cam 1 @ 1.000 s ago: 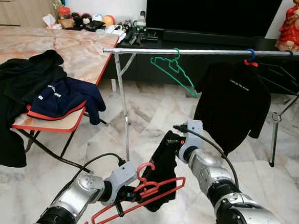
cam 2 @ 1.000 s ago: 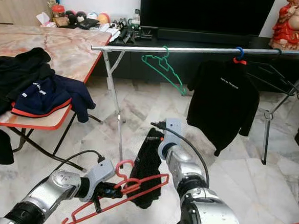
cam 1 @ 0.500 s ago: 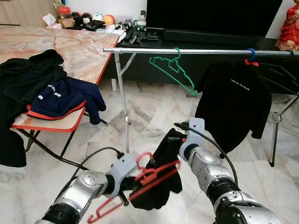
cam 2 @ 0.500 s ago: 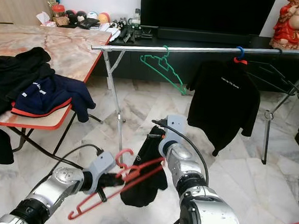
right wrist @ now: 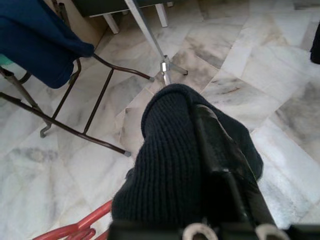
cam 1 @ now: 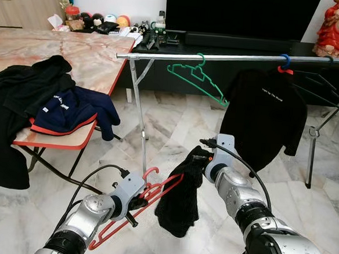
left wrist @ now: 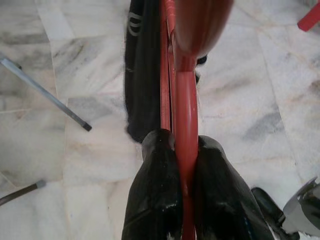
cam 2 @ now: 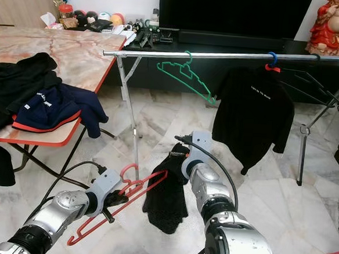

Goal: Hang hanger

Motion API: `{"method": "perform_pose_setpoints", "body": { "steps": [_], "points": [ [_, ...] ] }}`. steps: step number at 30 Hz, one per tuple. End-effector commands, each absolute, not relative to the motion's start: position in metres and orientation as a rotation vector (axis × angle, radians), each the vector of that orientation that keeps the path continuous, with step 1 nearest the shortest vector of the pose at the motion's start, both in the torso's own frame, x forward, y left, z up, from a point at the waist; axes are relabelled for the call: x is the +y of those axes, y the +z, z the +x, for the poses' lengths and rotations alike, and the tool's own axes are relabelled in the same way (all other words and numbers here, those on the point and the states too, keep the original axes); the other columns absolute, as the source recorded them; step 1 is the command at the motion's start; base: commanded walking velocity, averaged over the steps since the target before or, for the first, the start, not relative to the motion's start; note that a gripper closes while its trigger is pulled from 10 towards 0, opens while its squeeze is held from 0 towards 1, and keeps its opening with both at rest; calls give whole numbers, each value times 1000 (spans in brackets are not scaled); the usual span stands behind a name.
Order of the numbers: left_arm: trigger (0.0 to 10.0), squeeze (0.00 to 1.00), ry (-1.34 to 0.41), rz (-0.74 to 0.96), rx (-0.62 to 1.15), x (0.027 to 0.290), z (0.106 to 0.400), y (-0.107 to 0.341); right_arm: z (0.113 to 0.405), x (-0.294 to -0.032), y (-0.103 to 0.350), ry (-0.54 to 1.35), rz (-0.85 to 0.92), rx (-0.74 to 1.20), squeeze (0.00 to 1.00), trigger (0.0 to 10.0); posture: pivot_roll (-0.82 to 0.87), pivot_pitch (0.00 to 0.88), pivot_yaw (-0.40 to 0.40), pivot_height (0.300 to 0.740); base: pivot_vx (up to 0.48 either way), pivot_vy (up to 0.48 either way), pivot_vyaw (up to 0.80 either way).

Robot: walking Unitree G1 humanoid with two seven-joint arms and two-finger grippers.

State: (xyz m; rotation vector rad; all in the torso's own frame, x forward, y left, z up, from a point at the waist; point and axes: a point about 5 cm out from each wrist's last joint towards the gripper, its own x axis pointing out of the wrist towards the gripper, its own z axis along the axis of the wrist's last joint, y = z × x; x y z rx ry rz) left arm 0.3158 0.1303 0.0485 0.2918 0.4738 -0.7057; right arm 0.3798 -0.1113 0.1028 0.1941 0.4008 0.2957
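The red hanger [cam 1: 138, 203] sits low over the floor, squeezed tight in the left claw [left wrist: 181, 165]. The right claw [right wrist: 215, 165] pinches a dark knit garment [cam 1: 181, 194] hanging just beside it. To do this well, slide 1 hanger arm inside the garment before lifting to the silver rail [cam 1: 232, 59].

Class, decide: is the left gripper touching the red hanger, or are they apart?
Touching. The left wrist view shows the left gripper with both black jaws pressed against the red hanger, whose bar runs straight between them with no gap.
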Motion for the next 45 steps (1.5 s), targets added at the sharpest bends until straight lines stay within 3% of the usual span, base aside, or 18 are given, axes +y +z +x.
{"method": "perform_pose_setpoints", "body": {
  "steps": [1, 11, 13, 16, 21, 26, 33, 40, 45],
  "points": [
    [10000, 0, -713, 273, 445, 129, 319, 53, 381, -109, 106, 310, 197, 388, 0, 10000, 43, 34, -10, 740, 0, 0, 0],
    [10000, 0, -857, 204, 464, 118, 309, 52, 386, -109, 116, 285, 293, 376, 0, 10000, 38, 37, -7, 740, 0, 0, 0],
    [10000, 0, -824, 232, 457, 119, 311, 51, 387, -109, 118, 277, 302, 371, 0, 10000, 40, 37, -7, 740, 0, 0, 0],
    [10000, 0, -640, 279, 446, 129, 324, 52, 392, -109, 128, 254, 356, 339, 0, 10000, 36, 38, -7, 740, 0, 0, 0],
    [10000, 0, -562, 274, 427, 133, 330, 55, 390, -108, 124, 256, 384, 347, 0, 10000, 31, 38, -7, 740, 0, 0, 0],
    [10000, 0, -628, 233, 405, 124, 328, 57, 382, -108, 109, 295, 391, 398, 0, 10000, 29, 35, -6, 740, 0, 0, 0],
    [10000, 0, -759, 197, 393, 114, 321, 57, 376, -106, 101, 366, 243, 411, 0, 10000, 23, 31, -6, 740, 0, 0, 0],
    [10000, 0, -515, 160, 284, 125, 343, 75, 380, -104, 111, 346, 309, 400, 0, 10000, 23, 32, -11, 740, 0, 0, 0],
    [10000, 0, -614, 144, 304, 118, 337, 72, 377, -102, 109, 377, 282, 382, 0, 10000, 17, 36, -10, 740, 0, 0, 0]
  ]
}}
